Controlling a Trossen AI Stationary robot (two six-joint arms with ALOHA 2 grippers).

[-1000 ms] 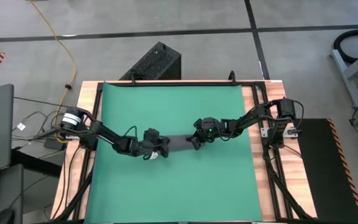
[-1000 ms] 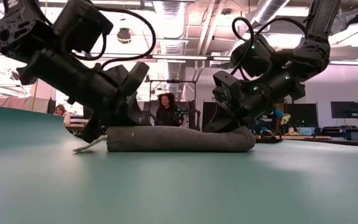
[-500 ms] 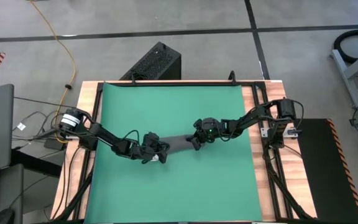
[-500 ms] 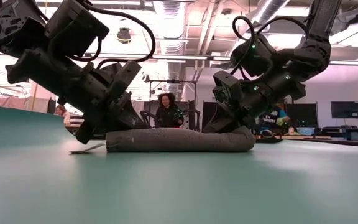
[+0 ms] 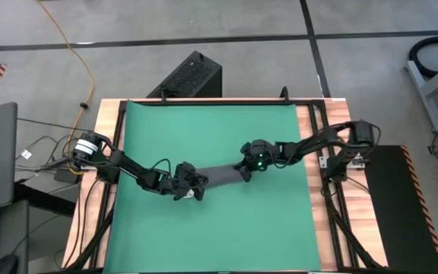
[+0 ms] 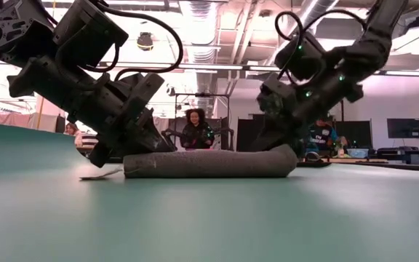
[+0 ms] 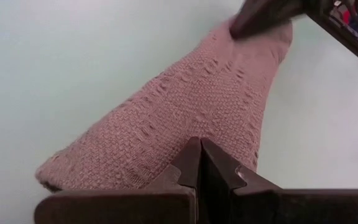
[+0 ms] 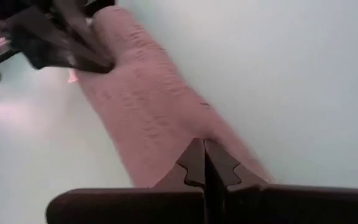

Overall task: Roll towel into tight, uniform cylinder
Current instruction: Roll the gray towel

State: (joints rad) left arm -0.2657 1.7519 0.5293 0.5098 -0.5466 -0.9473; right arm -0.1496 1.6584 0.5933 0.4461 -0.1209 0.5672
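- I read no text, label, brand or number anywhere; the print on a distant person's shirt [image 6: 317,136] is too small for me.

You're looking at a grey concrete floor [image 5: 204,27] crossed by dark seams, with a yellow cable [image 5: 78,49] trailing over it. Behind the surface, a seated person [image 6: 195,131] and monitors [image 6: 402,128] sit under ceiling ducts [image 6: 195,18].
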